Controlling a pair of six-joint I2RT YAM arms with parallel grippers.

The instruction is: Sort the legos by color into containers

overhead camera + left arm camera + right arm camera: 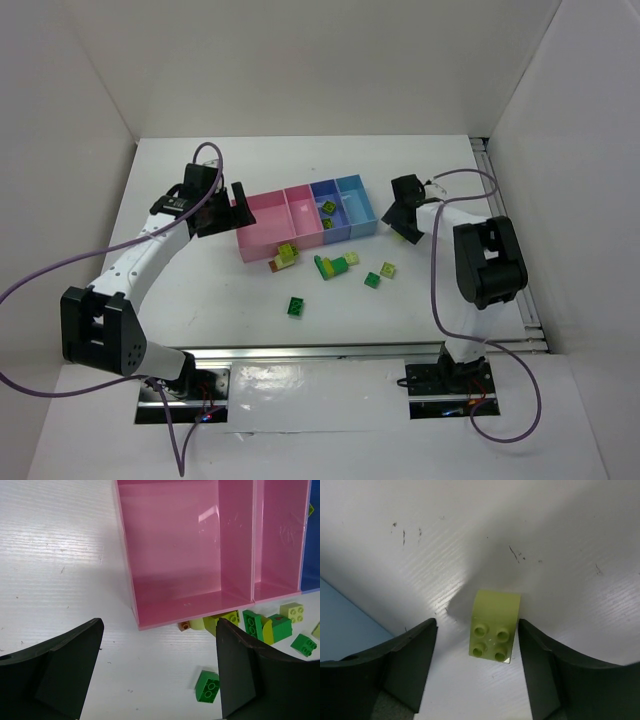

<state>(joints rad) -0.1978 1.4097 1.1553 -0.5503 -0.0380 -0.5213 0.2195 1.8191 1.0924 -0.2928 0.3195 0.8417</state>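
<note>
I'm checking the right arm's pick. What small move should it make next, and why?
Probably close the right gripper on the pale yellow brick: it lies on the table between the fingers, with a gap showing on one side, so it is not gripped yet.

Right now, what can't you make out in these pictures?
- Top view: the right hand covers the pale yellow brick beneath it.
- Left wrist view: the orange-brown brick is mostly hidden behind the large pink compartment; the periwinkle compartment is cut off by the right edge.
</note>
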